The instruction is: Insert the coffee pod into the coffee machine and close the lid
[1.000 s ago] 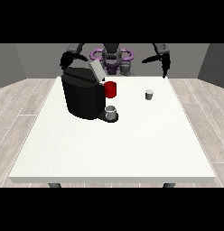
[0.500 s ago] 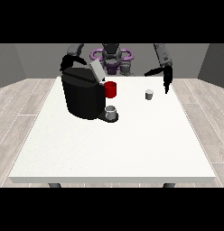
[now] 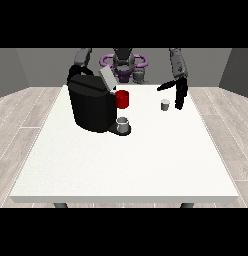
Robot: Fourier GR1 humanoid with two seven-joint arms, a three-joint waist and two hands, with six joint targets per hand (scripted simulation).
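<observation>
The white table (image 3: 121, 165) carries a black coffee machine (image 3: 93, 105) at the left, its lid (image 3: 107, 79) raised, with a small cup (image 3: 123, 123) at its base. The coffee pod (image 3: 165, 104) stands upright on the right part of the table, just left of the hand at the view's right (image 3: 179, 95). That hand hangs with straight fingers pointing down, holding nothing, and is the nearer one. The hand at the view's left (image 3: 74, 71) is behind the machine; its fingers I cannot tell. Around is a wooden floor (image 3: 26, 107) and grey walls.

A red pod holder is attached to the coffee machine.
</observation>
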